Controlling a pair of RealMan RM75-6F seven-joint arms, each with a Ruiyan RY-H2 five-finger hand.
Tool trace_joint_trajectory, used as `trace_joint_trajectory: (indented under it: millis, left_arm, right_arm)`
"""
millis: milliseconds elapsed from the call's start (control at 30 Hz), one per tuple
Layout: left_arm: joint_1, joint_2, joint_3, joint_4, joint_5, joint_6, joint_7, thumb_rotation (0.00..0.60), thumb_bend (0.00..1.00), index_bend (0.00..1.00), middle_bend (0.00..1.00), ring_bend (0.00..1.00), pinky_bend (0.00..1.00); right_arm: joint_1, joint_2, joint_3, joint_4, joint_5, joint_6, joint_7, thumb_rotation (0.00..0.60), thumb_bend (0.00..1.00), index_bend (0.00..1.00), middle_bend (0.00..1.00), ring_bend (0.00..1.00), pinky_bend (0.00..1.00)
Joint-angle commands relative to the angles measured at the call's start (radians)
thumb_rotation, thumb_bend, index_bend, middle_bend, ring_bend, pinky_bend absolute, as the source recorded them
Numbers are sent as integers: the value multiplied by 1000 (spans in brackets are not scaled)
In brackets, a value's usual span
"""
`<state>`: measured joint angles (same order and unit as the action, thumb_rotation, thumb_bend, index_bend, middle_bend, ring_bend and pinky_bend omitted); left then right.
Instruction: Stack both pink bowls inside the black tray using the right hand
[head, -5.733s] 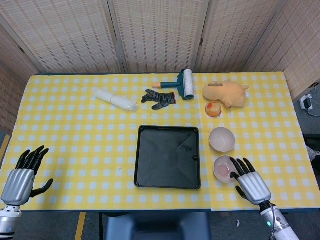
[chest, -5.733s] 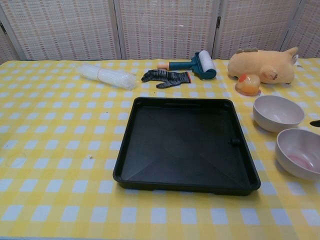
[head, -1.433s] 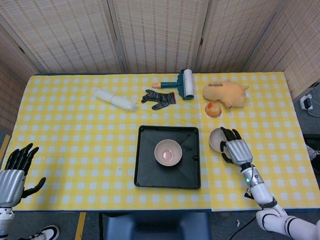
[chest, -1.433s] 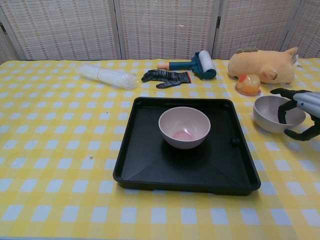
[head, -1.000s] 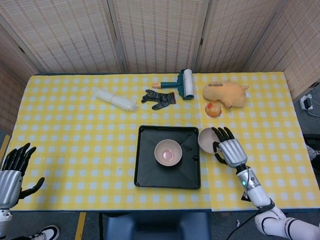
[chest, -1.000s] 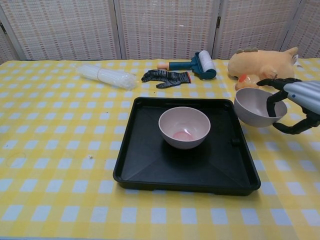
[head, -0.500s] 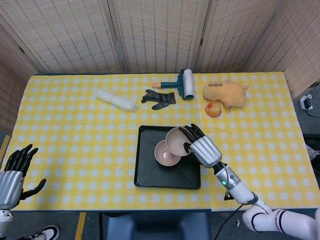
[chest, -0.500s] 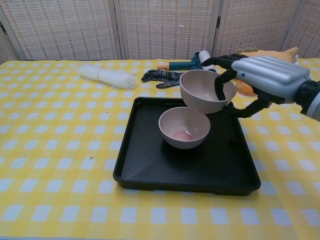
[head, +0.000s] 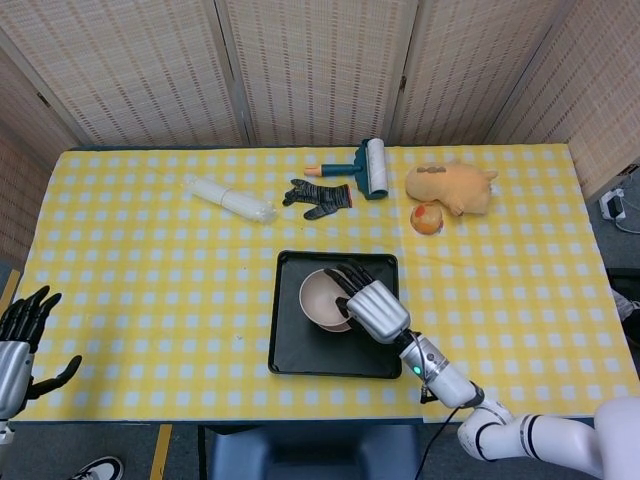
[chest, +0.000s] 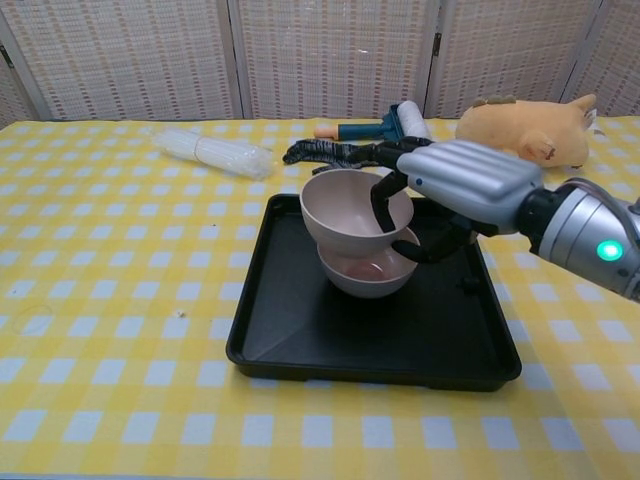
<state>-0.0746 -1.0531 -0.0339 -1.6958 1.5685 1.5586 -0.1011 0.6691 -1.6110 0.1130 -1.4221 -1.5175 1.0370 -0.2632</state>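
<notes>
My right hand (chest: 455, 190) (head: 368, 303) grips a pink bowl (chest: 345, 208) (head: 322, 295) by its right rim, fingers hooked inside. This bowl hangs tilted, directly over a second pink bowl (chest: 368, 270) standing in the middle of the black tray (chest: 300, 330) (head: 290, 350). Whether the two bowls touch I cannot tell. In the head view the lower bowl is almost hidden under the held one and the hand. My left hand (head: 18, 345) hovers with fingers spread at the table's near left corner, holding nothing.
Behind the tray lie a dark glove (chest: 320, 155) (head: 318, 197), a lint roller (chest: 395, 124) (head: 368, 167), a stack of clear cups (chest: 210, 152) (head: 232, 198), a tan plush toy (chest: 525, 125) (head: 452, 186) and an orange object (head: 427, 218). Yellow checked cloth covers the table.
My right hand has carried the bowl leftward and up, from the table right of the tray to just over the bowl in the tray. The left hand barely shifted.
</notes>
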Motion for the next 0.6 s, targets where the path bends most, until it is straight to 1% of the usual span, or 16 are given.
trace_joint_trajectory:
  millis: [33, 267, 400, 533, 600]
  left_arm:
    - [2, 0, 1, -3, 10, 9, 2, 600, 317, 0, 0, 55, 47]
    - [3, 0, 6, -8, 20, 7, 3, 600, 307, 0, 0, 55, 46]
    - [0, 0, 5, -8, 16, 0, -3, 600, 287, 0, 0, 55, 42]
    - [2, 3, 2, -8, 8, 2, -6, 600, 274, 0, 0, 55, 42]
    - [3, 4, 0, -9, 5, 2, -8, 600, 272, 0, 0, 55, 42]
  right_arm:
    - [-6, -5, -14, 7, 1, 2, -8, 600, 434, 660, 87, 21, 0]
    - [-18, -13, -31, 29, 11, 8, -5, 600, 435, 660, 86, 23, 0]
    - [-12, -10, -35, 35, 21, -13, -10, 600, 434, 657, 78, 23, 0]
    - [-8, -8, -34, 38, 34, -25, -20, 600, 434, 585, 59, 17, 0]
    - [-9, -8, -31, 36, 45, -28, -29, 600, 434, 511, 35, 4, 0]
